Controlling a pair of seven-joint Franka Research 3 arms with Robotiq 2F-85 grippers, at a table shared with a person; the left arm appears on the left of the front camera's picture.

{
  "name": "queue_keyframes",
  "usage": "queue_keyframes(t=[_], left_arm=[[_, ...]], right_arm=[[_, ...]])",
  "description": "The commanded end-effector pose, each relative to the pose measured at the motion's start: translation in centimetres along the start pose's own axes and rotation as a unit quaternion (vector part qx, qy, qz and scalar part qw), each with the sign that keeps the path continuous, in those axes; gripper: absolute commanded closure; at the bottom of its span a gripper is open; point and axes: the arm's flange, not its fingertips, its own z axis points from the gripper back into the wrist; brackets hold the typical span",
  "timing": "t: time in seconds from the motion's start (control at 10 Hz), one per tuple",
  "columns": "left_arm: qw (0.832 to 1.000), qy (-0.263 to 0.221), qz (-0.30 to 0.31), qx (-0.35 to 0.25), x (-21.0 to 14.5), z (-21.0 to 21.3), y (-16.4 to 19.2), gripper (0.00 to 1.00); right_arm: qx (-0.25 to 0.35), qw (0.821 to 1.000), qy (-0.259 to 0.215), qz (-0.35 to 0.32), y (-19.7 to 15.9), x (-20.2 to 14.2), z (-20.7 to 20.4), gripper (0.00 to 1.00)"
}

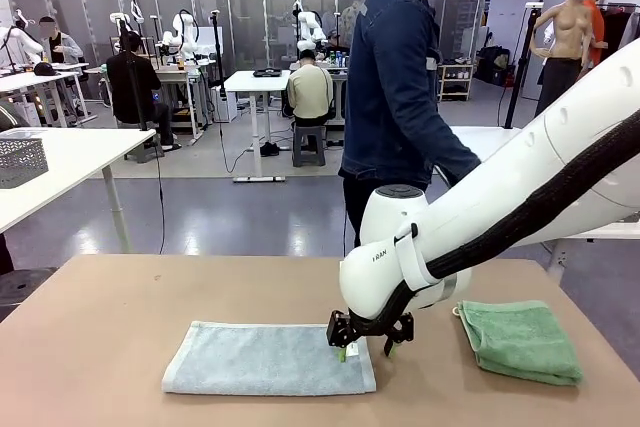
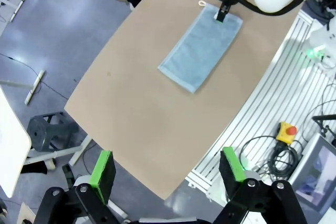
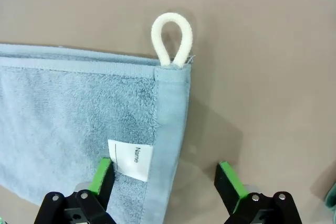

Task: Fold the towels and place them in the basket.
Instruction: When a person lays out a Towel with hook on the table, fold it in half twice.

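Grey-blue towel flat near the desk's front edge; green towel folded at its right edge. Right hand straddles the grey-blue towel's right edge, jaws apart. Left hand open, raised.

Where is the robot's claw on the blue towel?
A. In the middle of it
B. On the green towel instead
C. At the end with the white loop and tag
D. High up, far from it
C. The right gripper straddles the edge of the blue towel right by its white tag and white loop.
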Motion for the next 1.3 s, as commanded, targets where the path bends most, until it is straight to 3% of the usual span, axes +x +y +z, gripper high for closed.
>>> queue_keyframes(t=[0.0, 0.1, 0.2, 0.4, 0.5, 0.7, 1.2], left_arm=[[1.0, 0.004, -0.003, 0.01, -0.3, -0.1, 0.1, 0.0], [1.0, 0.004, -0.003, 0.01, -0.3, -0.1, 0.1, 0.0], [1.0, 0.004, -0.003, 0.01, -0.3, -0.1, 0.1, 0.0], [1.0, 0.004, -0.003, 0.01, -0.3, -0.1, 0.1, 0.0], [1.0, 0.004, -0.003, 0.01, -0.3, -0.1, 0.1, 0.0], [1.0, 0.004, -0.003, 0.01, -0.3, -0.1, 0.1, 0.0], [1.0, 0.004, -0.003, 0.01, -0.3, -0.1, 0.1, 0.0]], right_arm=[[-0.002, 1.0, 0.013, -0.012, 0.9, 0.3, -0.7, 0.6], [-0.004, 1.0, 0.014, -0.015, 0.9, 0.3, -0.7, 0.66], [-0.007, 1.0, 0.017, -0.017, 1.0, 0.3, -0.8, 1.0], [-0.011, 1.0, 0.019, -0.016, 1.4, 0.2, -0.7, 1.0], [-0.012, 1.0, 0.019, -0.017, 1.5, 0.2, -0.7, 0.86], [-0.014, 1.0, 0.021, -0.017, 1.8, 0.1, -0.7, 1.0], [-0.016, 1.0, 0.013, -0.021, 1.8, -0.7, 1.1, 1.0]])
